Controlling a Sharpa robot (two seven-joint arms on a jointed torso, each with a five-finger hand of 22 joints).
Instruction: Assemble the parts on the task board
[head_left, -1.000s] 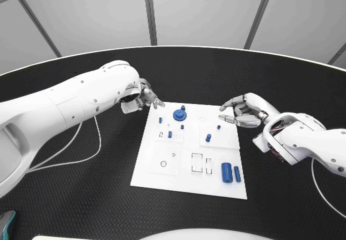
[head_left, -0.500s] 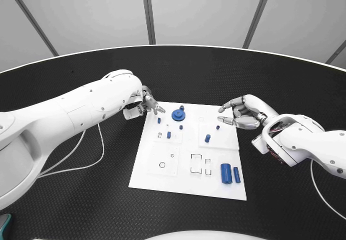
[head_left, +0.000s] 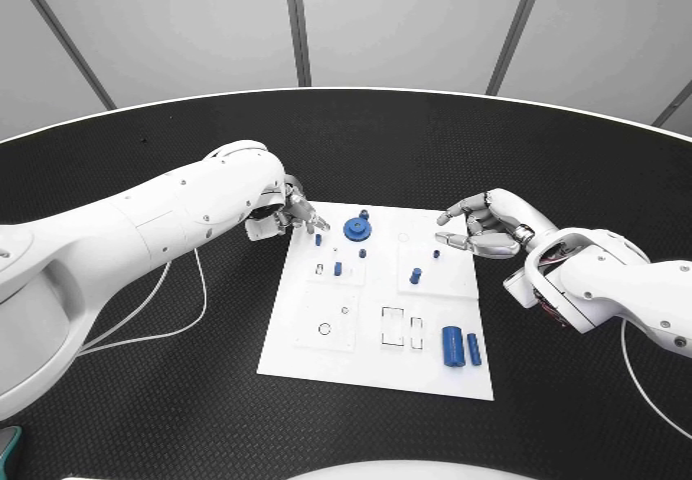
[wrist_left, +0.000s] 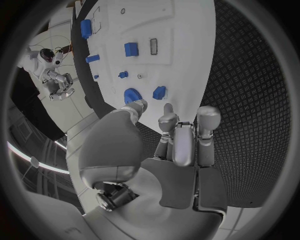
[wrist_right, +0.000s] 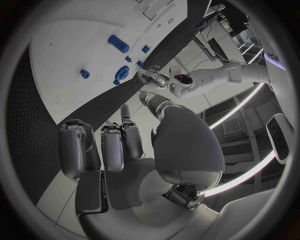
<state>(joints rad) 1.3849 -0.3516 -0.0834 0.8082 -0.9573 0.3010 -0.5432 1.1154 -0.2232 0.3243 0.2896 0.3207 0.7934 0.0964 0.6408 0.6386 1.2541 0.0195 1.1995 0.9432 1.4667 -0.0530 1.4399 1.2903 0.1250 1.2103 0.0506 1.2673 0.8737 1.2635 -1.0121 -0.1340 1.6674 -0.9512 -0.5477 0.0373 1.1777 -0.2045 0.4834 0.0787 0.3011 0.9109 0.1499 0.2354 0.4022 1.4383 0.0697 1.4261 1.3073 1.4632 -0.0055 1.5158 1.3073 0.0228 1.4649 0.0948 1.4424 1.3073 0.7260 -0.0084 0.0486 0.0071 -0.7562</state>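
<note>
The white task board lies in the middle of the black table. A round blue part stands near its far edge, with small blue pegs around it and two blue cylinders at the near right. My left hand hovers at the board's far left corner, fingers apart and holding nothing; in the left wrist view its fingertips reach close to the round part. My right hand floats at the far right edge, fingers loosely spread and holding nothing. Its palm faces the board.
A white cable loops over the table left of the board. Rectangular and round recesses mark the board's near half. Black table surface surrounds the board on all sides.
My left hand has come slightly closer to the board's far left corner. The right hand has barely moved. No part has shifted.
</note>
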